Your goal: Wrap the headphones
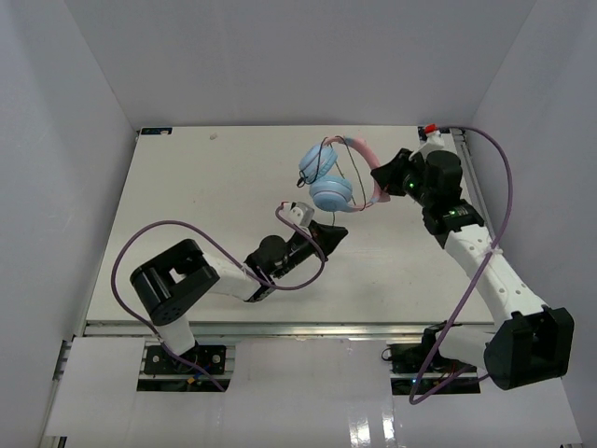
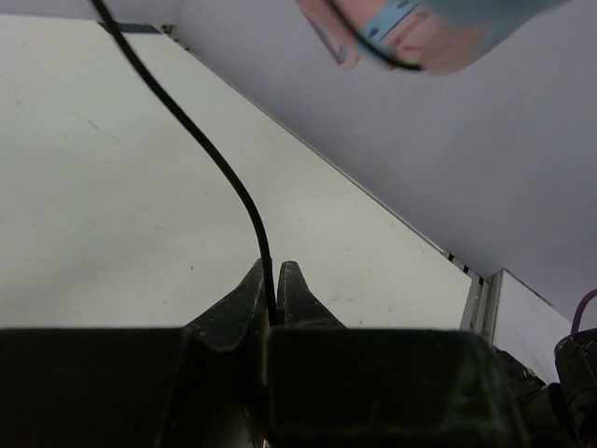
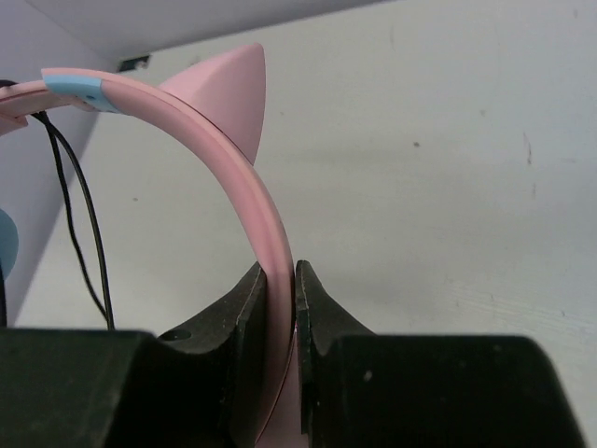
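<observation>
My R jaws clamped narrow on pink headband (image 3: 244, 191) below a cat-ear point (image 3: 229, 89), headphones (image 1: 331, 194) held up over worktop (image 1: 187, 205) far-right — L jaws nearly shut, pinching thin black cord (image 2: 224, 177) btwn tips

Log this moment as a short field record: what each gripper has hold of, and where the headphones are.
left gripper: shut on cord, pinched at the fingertips
right gripper: shut on headband, just below a cat-ear point
headphones: between the two grippers, over the far half of the table
cord path: rises in a curve from the left gripper's fingertips
wrap progress: cannot tell how much cord is already wound
</observation>
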Robot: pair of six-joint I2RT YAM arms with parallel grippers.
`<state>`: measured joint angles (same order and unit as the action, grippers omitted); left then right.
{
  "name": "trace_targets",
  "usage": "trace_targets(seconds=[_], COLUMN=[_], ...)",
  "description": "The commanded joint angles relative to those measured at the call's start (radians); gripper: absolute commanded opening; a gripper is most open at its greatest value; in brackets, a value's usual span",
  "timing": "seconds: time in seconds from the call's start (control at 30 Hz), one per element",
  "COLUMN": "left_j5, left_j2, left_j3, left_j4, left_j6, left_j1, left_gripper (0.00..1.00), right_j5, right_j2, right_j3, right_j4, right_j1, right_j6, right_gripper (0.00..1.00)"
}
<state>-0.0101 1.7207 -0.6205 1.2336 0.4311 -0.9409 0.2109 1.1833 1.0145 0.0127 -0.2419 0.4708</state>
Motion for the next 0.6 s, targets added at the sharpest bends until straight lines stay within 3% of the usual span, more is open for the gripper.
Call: trace_targets(seconds=[0.0, 0.23, 0.57], left_j5=[0.106, 0.131, 0.099], left_j2=[-0.029, 0.012, 0.03], left_j3=[-0.033, -0.098, -0.218], left_j4=[-0.133, -0.317, -0.606], left_j6=[0.043, 0.181, 0.301], left_j1=[-0.046, -0.085, -0.09], left_gripper=[0.01, 0.03, 0.1], right_j5=[-0.376, -0.67, -0.708], right_j2=[0.018, 0.155, 0.296], right_j3=[-0.118, -0.223, -0.287], right_j4=[-0.116, -0.313, -0.363], right_j1=[-0.096, -0.165, -0.19], right_j6=[-0.092, -0.295, -0.342], right_gripper=[0.08, 0.08, 0.08])
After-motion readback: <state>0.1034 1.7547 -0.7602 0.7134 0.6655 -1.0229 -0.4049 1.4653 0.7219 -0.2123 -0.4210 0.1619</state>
